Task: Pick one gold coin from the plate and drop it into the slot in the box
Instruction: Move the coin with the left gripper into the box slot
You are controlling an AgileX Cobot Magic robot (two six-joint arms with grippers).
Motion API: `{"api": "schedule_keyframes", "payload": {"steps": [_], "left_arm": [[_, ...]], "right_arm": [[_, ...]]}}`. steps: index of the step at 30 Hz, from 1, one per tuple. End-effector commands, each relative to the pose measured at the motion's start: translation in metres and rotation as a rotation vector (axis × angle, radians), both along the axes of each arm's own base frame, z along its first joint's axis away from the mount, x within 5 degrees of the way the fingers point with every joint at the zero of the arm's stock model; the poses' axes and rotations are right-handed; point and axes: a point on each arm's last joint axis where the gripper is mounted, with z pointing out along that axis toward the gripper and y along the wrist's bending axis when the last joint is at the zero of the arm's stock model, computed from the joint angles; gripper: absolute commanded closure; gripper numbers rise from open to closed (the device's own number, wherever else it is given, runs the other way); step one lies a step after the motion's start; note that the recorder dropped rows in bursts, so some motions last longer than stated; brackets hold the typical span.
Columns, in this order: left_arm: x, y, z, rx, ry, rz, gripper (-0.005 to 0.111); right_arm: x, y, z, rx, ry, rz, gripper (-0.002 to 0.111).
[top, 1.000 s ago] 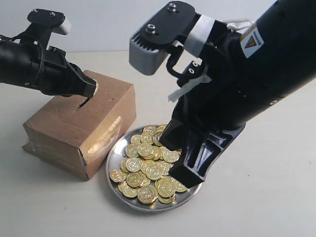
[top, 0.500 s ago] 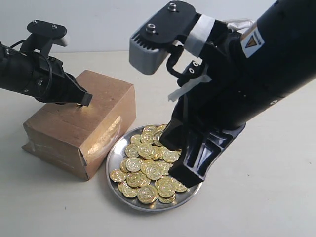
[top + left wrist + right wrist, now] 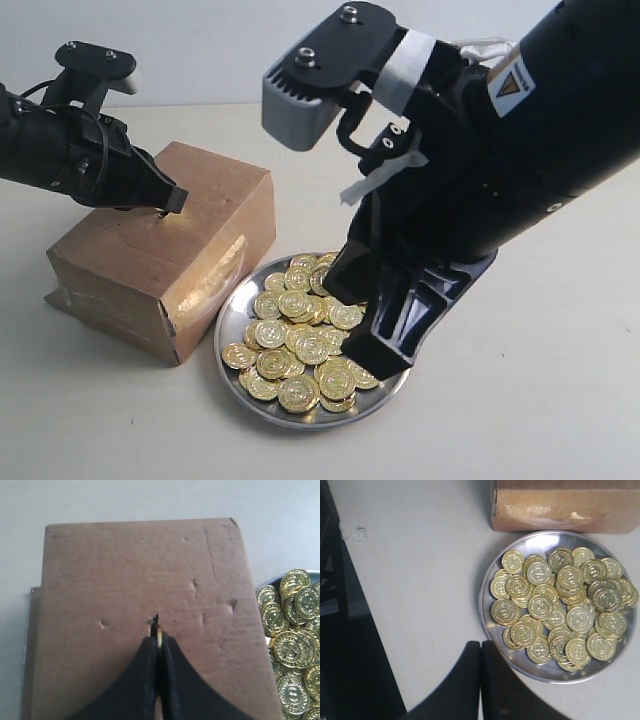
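Clamps a coin (image 3: 159, 637) edge-on between the left jaws, pressed together on it, with only a thin gold rim showing at the tips. Holds it right at the slot (image 3: 154, 619), a short dark slit near the middle of the top face of the box (image 3: 100, 570); contact between coin and cardboard impossible to tell. Reaches in with the left arm (image 3: 70, 160) from the left of the exterior view, tips low over the box top. Around the slot, a few small dents (image 3: 102, 623) in the cardboard.

Box on the pale counter (image 3: 420, 590), with glossy tape (image 3: 545, 510) along the side facing the plate (image 3: 540, 544). Plate flat on the counter, just beside the box, close to its lower edge. Inside it, a loose heap (image 3: 560, 610) of gold coins, overlapping, covering most of the dish and leaving a bare silver crescent along the rim nearest the box.

Hangs the right arm (image 3: 500, 170) over the plate from the right of the exterior view, hiding the plate's right side there. Right jaws pressed tight against each other, nothing between them, tips over the plate's rim on the side away from the box. On the counter, well apart from the plate, a small white scrap (image 3: 355, 534).
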Motion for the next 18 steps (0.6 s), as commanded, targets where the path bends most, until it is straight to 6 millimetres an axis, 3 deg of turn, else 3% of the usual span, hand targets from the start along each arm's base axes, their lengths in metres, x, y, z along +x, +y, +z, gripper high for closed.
{"api": "schedule_keyframes", "payload": {"steps": [1, 14, 18], "left_arm": [[0.000, -0.002, 0.002, 0.000, -0.003, -0.005, 0.107], [0.000, -0.002, 0.000, 0.011, -0.003, -0.020, 0.107], [0.002, -0.002, -0.010, 0.022, 0.029, -0.021, 0.107]], "right_arm": [[-0.001, 0.000, 0.002, 0.007, -0.004, 0.000, 0.108], [-0.001, 0.000, 0.002, 0.016, 0.003, -0.002, 0.108], [-0.001, 0.000, 0.002, 0.016, 0.003, -0.002, 0.108]]}}
